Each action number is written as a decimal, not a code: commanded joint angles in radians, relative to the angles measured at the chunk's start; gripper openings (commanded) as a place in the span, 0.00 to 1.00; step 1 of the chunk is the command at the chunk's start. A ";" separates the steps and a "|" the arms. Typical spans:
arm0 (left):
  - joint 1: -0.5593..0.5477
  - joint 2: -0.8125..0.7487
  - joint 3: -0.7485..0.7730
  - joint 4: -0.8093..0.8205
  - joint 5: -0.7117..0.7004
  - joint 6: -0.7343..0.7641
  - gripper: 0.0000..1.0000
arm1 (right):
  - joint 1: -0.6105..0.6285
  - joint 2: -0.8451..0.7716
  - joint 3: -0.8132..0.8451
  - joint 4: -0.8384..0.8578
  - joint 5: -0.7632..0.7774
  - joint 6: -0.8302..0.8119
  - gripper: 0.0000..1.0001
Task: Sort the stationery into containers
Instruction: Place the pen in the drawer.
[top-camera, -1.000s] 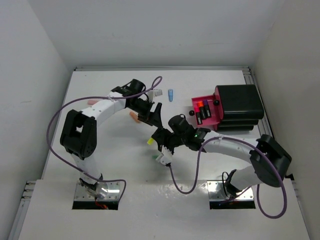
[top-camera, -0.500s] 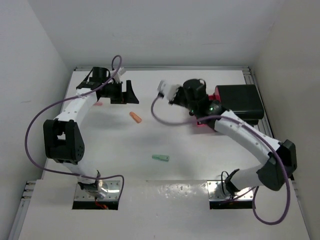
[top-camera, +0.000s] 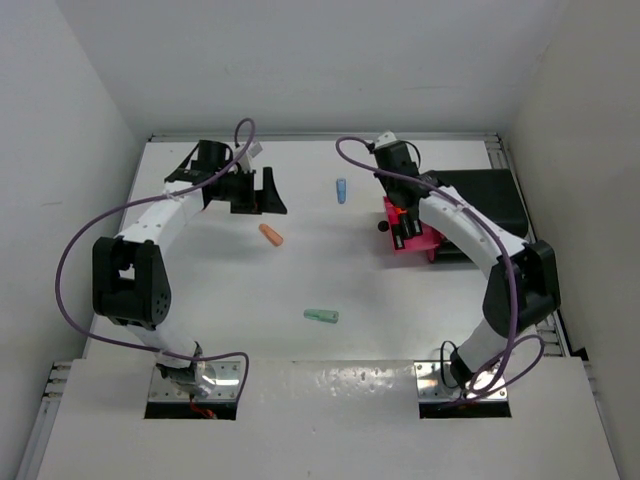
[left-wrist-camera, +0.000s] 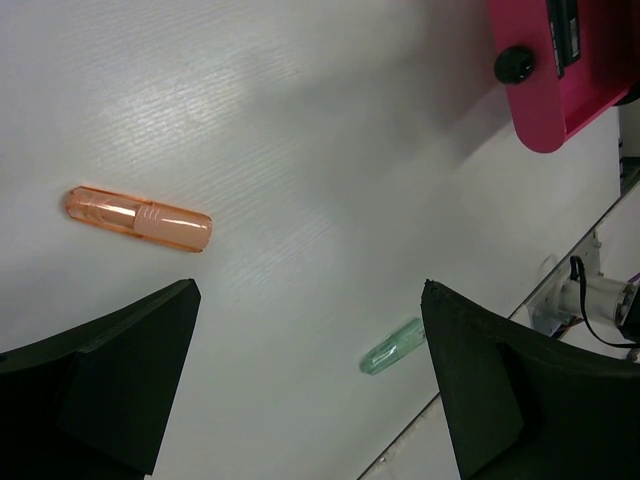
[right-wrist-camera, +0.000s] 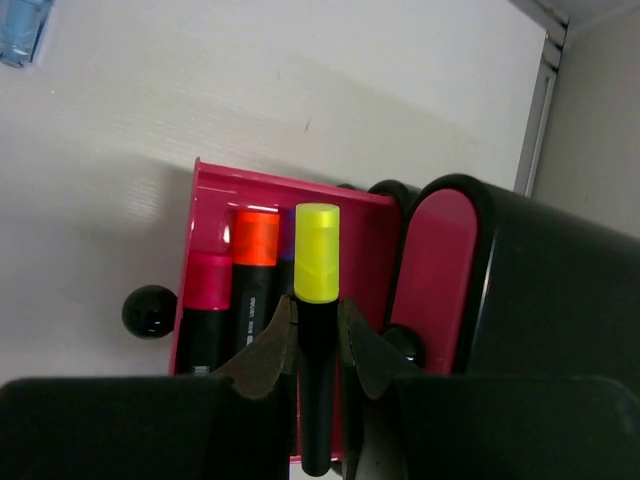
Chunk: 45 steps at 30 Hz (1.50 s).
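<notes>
Right claw (right-wrist-camera: 318, 335) now over glossy magenta drawer (right-wrist-camera: 270, 190), pinching cylindrical yellow-capped highlighter (right-wrist-camera: 317, 250)

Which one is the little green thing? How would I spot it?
Look at the white table. Four stubby pieces lie loose on it. The mint piece is the pale green one, alone toward the near edge; the orange piece and blue piece lie farther back.

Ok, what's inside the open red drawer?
A pink-capped highlighter and an orange-capped one lie side by side in the drawer. The right gripper, holding a yellow-tipped highlighter over it, covers part of the drawer and part of the purple-capped one beside the orange one.
</notes>
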 joint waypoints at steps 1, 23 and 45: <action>-0.007 -0.034 -0.009 0.036 0.008 -0.026 1.00 | -0.003 0.018 0.073 -0.023 0.056 0.120 0.00; -0.044 0.004 0.005 0.036 0.033 -0.044 1.00 | 0.046 0.170 -0.036 0.160 0.398 -0.076 0.34; -0.296 0.102 -0.093 0.608 -0.035 -0.404 0.00 | -0.087 -0.134 0.104 -0.028 0.038 0.015 0.00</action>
